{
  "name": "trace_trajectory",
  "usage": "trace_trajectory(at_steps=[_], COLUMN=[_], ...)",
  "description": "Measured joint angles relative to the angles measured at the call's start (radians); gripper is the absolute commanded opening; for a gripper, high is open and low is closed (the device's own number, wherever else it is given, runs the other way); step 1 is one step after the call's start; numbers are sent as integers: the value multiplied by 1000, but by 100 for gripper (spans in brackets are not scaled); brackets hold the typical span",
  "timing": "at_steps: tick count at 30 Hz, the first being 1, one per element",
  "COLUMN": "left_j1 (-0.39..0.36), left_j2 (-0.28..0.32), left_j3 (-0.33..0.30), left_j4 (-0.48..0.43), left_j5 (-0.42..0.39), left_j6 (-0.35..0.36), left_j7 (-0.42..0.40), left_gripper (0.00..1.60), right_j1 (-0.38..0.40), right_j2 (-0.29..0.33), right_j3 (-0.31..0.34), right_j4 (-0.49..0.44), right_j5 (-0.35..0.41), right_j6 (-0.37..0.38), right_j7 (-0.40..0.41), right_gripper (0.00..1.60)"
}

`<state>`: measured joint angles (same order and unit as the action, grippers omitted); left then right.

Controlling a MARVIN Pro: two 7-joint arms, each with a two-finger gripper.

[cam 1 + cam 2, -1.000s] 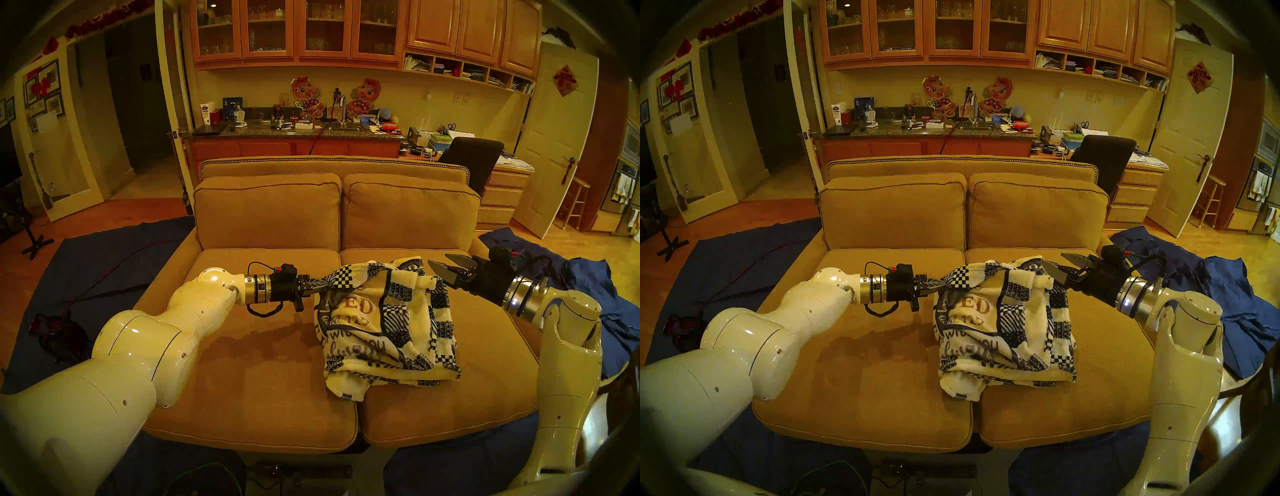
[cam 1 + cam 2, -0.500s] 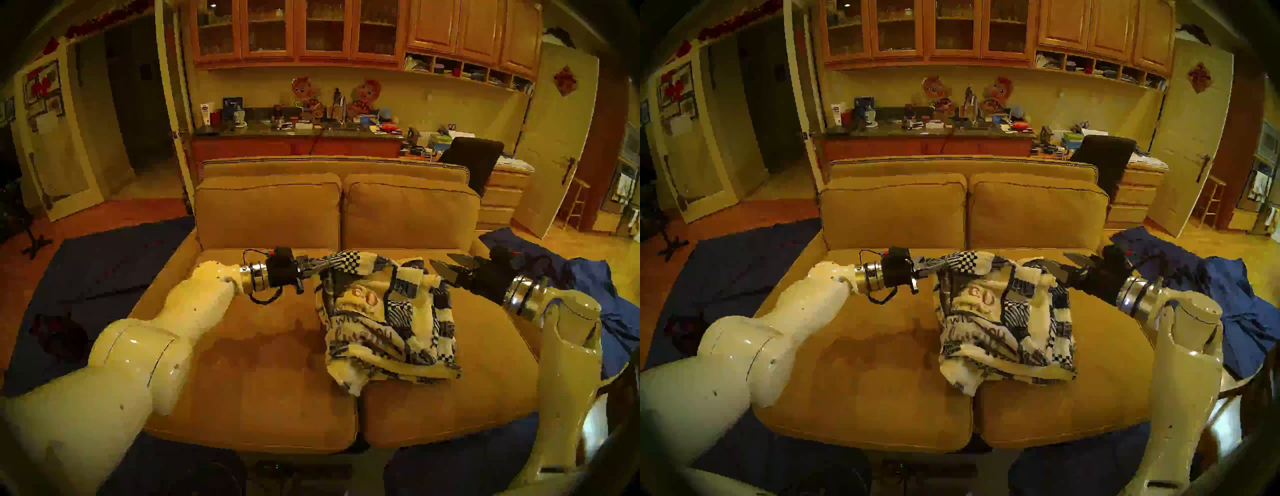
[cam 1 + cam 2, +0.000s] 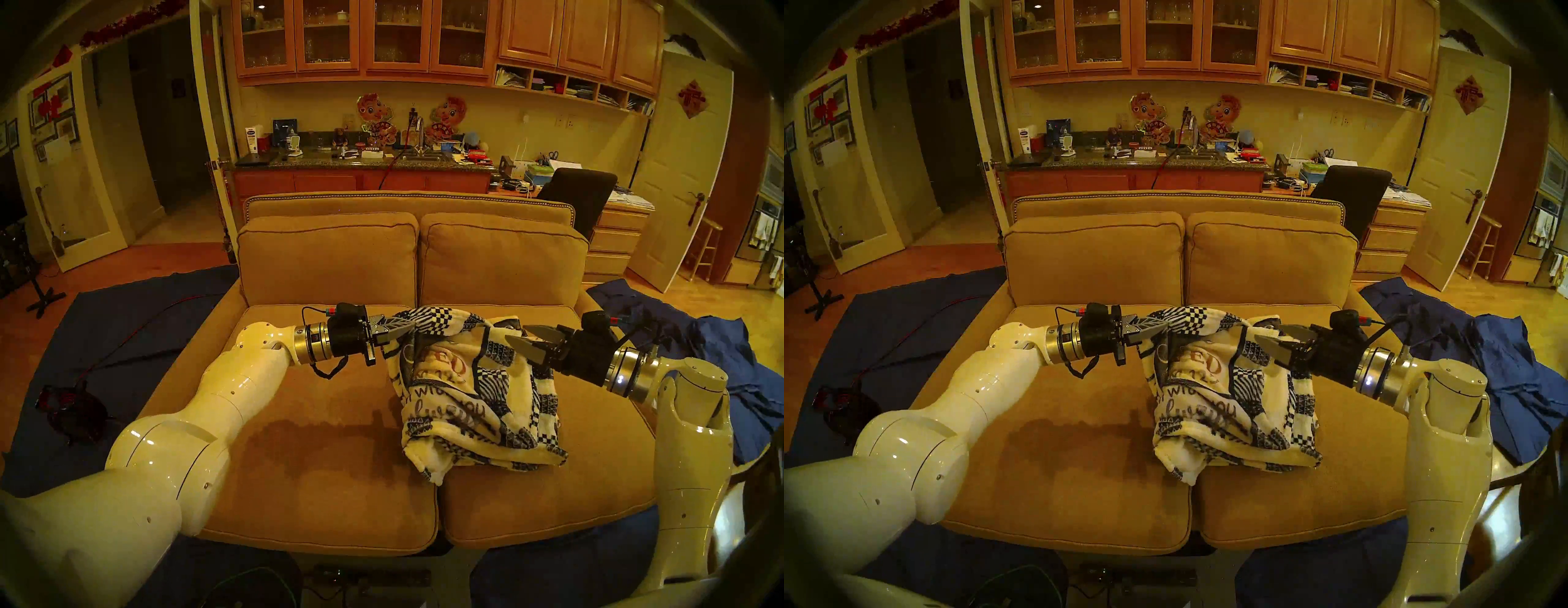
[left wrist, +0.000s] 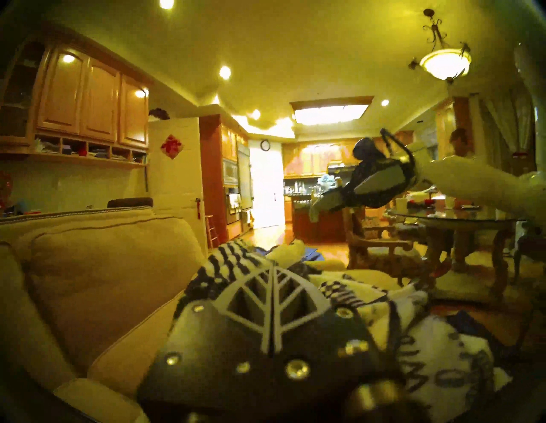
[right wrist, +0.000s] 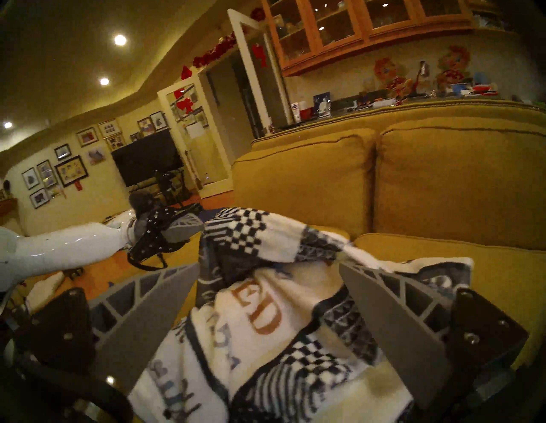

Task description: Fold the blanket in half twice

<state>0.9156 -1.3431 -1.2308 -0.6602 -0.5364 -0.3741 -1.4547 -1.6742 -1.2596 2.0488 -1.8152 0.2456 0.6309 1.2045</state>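
Plush cream-and-navy fleece blanket with lettered panels and a checkered border (image 3: 475, 390), bunched in a loose heap on the right seat cushion of the mustard-yellow fabric sofa (image 3: 331, 424), one low corner spilling over the seam between the two seat cushions. Soft, limp and probably light; thick pile likely to grip well rather than slip, nothing fragile. No stiffness at all, so sagging from any single hold and dragging the rest of the heap along. Best hold, by judgement: a hemmed corner or the checkered border, never the middle of a panel, with a second corner taken well apart for spreading.

Left gripper (image 3: 409, 330) clamped tight on a checkered corner, lifted clear of the sofa seat toward the back cushions. Right gripper (image 3: 530, 339) spread wide, empty, over the heap's upper right part, fingers (image 5: 393, 319) either side of a rumple; touching or not, hard to tell.

Sofa seat broad, cushioned, yielding, bare left of the heap. Dark blue cloths (image 3: 721, 365) on the floor either side of the sofa; wooden cabinets and a cluttered counter behind it.
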Motion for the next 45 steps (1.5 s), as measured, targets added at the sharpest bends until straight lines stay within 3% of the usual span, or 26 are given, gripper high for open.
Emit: trace_trajectory(at_steps=[6, 10, 11, 12, 14, 15, 18, 19, 26, 36, 45], left_j1=[35, 43, 44, 44, 43, 43, 43, 45, 47, 14, -35], left_j2=[29, 42, 45, 55, 65, 73, 89, 105, 135, 107, 66], left_j3=[42, 69, 76, 88, 96, 101, 107, 111, 115, 148, 153], left_j4=[-105, -127, -128, -125, -111, -101, -86, -74, -17, 108, 209], left_j5=[-67, -86, -90, -92, -86, -78, -56, -38, 16, 79, 106], left_j6=[62, 79, 83, 87, 88, 86, 77, 66, 59, 210, 254], left_j7=[-24, -28, -29, -30, -30, -30, -29, -27, 37, 190, 267], left_gripper=[0, 0, 9, 78, 110, 140, 144, 160, 160, 160, 160], right_j1=[-24, -37, -40, -46, -50, -52, -53, -52, -44, -30, -27], right_j2=[12, 18, 19, 21, 24, 25, 27, 28, 29, 23, 18], right_j3=[-73, -111, -118, -129, -134, -134, -131, -124, -106, -83, -64], right_j4=[-12, -14, -15, -15, -15, -15, -13, -11, -4, 0, -1], right_j5=[-16, -32, -36, -43, -47, -49, -52, -52, -45, -33, -28], right_j6=[12, 15, 15, 16, 16, 16, 16, 12, -4, -20, -24], right_j7=[-13, -17, -18, -20, -21, -22, -23, -23, -19, -18, -18], right_gripper=[160, 160, 160, 160, 160, 160, 160, 160, 160, 160, 160])
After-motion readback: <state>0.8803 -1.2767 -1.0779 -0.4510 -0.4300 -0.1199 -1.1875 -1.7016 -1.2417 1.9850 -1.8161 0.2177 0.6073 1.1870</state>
